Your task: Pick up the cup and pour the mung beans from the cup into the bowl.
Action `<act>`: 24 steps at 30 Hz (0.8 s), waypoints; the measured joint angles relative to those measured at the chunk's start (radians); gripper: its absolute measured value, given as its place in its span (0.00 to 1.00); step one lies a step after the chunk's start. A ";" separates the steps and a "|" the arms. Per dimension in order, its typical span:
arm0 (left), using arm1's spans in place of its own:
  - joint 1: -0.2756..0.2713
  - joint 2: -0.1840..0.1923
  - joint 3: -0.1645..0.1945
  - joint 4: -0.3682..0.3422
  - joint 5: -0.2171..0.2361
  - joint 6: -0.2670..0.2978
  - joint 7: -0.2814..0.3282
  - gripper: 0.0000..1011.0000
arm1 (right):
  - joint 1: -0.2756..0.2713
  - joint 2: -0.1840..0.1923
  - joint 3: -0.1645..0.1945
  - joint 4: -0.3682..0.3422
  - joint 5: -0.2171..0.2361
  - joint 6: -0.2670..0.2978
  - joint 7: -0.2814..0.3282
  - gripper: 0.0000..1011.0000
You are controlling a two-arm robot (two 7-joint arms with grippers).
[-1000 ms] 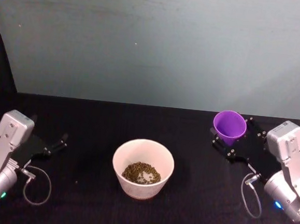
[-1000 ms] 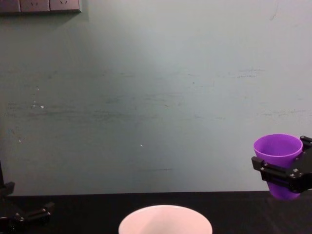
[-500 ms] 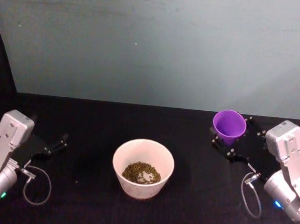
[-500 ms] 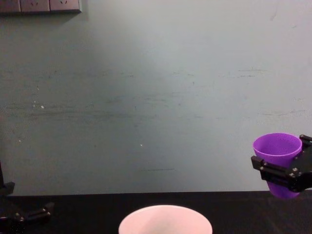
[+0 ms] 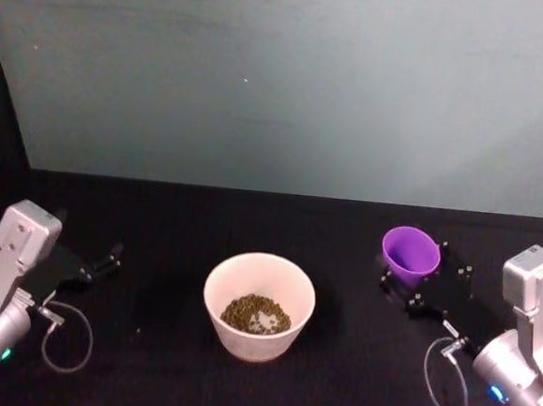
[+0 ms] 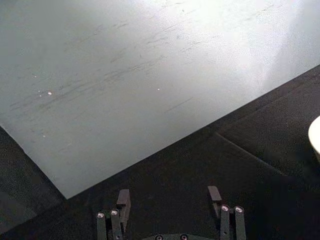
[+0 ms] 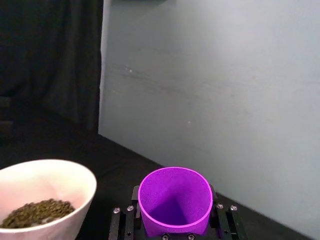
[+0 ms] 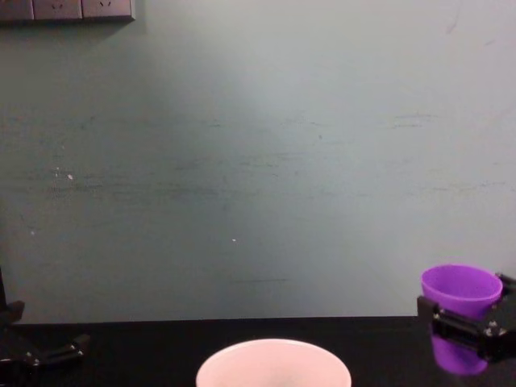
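— Since a second ago your right gripper (image 5: 414,278) has come down with the cup (image 5: 411,251): it sat higher against the wall in the chest view and now rides low, close over the worktop (image 5: 157,222), upright, well to the right of the bowl (image 5: 259,305).

— And the grip?

— Your fingers (image 7: 123,222) are closed on the cup from both sides, as the right wrist view shows. The cup's inside looks bare purple there, and the mung beans (image 5: 256,314) lie in the bowl, so I judge the pour done and the set-down in hand.

— So what can still go wrong?

— Mostly the release. If you let go before the base meets the worktop, the light tapered cup can drop and tip over — I can't tell from these views whether it touches yet. If you press on down past contact, the fingers can squeeze or skew it. And if you back away without parting the fingers fully, you drag the cup and topple it.

— The bowl?

— It stands well apart from the cup, so only a wide sideways sweep would reach it. Your left gripper (image 5: 100,268) rests at the left of the worktop, fingers apart and holding nothing — leave it there.
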 joint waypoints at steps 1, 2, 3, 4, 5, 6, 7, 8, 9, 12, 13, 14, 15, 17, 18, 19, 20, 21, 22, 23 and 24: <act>0.000 0.000 0.000 0.000 0.000 0.000 0.000 0.99 | 0.004 -0.002 -0.003 0.011 0.007 -0.003 0.006 0.73; 0.000 0.000 0.000 0.000 0.000 0.000 0.000 0.99 | 0.012 -0.005 -0.008 0.033 0.019 -0.008 0.016 0.73; 0.000 0.000 0.000 0.000 0.000 0.000 0.000 0.99 | 0.012 -0.005 -0.008 0.033 0.019 -0.008 0.016 0.73; 0.000 0.000 0.000 0.000 0.000 0.000 0.000 0.99 | 0.021 -0.009 -0.015 0.053 0.029 -0.012 0.026 0.73; 0.000 0.000 0.000 0.000 0.000 0.000 0.000 0.99 | 0.025 -0.011 -0.018 0.063 0.034 -0.014 0.031 0.73; 0.000 0.000 0.000 0.000 0.000 0.000 0.000 0.99 | 0.032 -0.014 -0.024 0.079 0.042 -0.017 0.039 0.73; 0.000 0.000 0.000 0.000 0.000 0.000 0.000 0.99 | 0.037 -0.017 -0.028 0.089 0.047 -0.019 0.044 0.73; 0.000 0.000 0.000 0.000 0.000 0.000 0.000 0.99 | 0.039 -0.018 -0.030 0.096 0.050 -0.020 0.046 0.73; 0.000 0.000 0.000 0.000 0.000 0.000 0.000 0.99 | 0.044 -0.020 -0.033 0.106 0.054 -0.021 0.050 0.73; 0.000 0.000 0.000 0.000 0.000 0.000 0.000 0.99 | 0.059 -0.032 -0.043 0.146 0.074 -0.024 0.058 0.73; 0.000 0.000 0.000 0.000 0.000 0.000 0.000 0.99 | 0.061 -0.036 -0.044 0.154 0.078 -0.025 0.058 0.73; 0.000 0.000 0.000 0.000 0.000 0.000 0.000 0.99 | 0.064 -0.039 -0.045 0.162 0.082 -0.025 0.058 0.73; 0.000 0.000 0.000 0.000 0.000 0.000 0.000 0.99 | 0.066 -0.043 -0.046 0.169 0.085 -0.026 0.058 0.73; 0.000 0.000 0.000 0.000 0.000 0.000 0.000 0.99 | 0.073 -0.050 -0.049 0.191 0.091 -0.029 0.057 0.73; 0.000 0.000 0.000 0.000 0.000 0.000 0.000 0.99 | 0.075 -0.052 -0.050 0.197 0.093 -0.030 0.057 0.73; 0.000 0.000 0.000 0.000 0.000 0.000 0.000 0.99 | 0.077 -0.054 -0.052 0.202 0.094 -0.031 0.057 0.73; 0.000 0.000 0.000 0.000 0.000 0.000 0.000 0.99 | 0.080 -0.056 -0.053 0.206 0.095 -0.033 0.057 0.73; 0.000 0.000 0.000 0.000 0.000 0.000 0.000 0.99 | 0.083 -0.059 -0.056 0.214 0.095 -0.036 0.057 0.73; 0.000 0.000 0.000 0.000 0.000 0.000 0.000 0.99 | 0.085 -0.060 -0.057 0.217 0.096 -0.038 0.057 0.73; 0.000 0.000 0.000 0.000 0.000 0.000 0.000 0.99 | 0.086 -0.061 -0.058 0.221 0.096 -0.041 0.057 0.73; 0.000 0.000 0.000 0.000 0.000 0.000 0.000 0.99 | 0.088 -0.062 -0.059 0.224 0.096 -0.043 0.057 0.73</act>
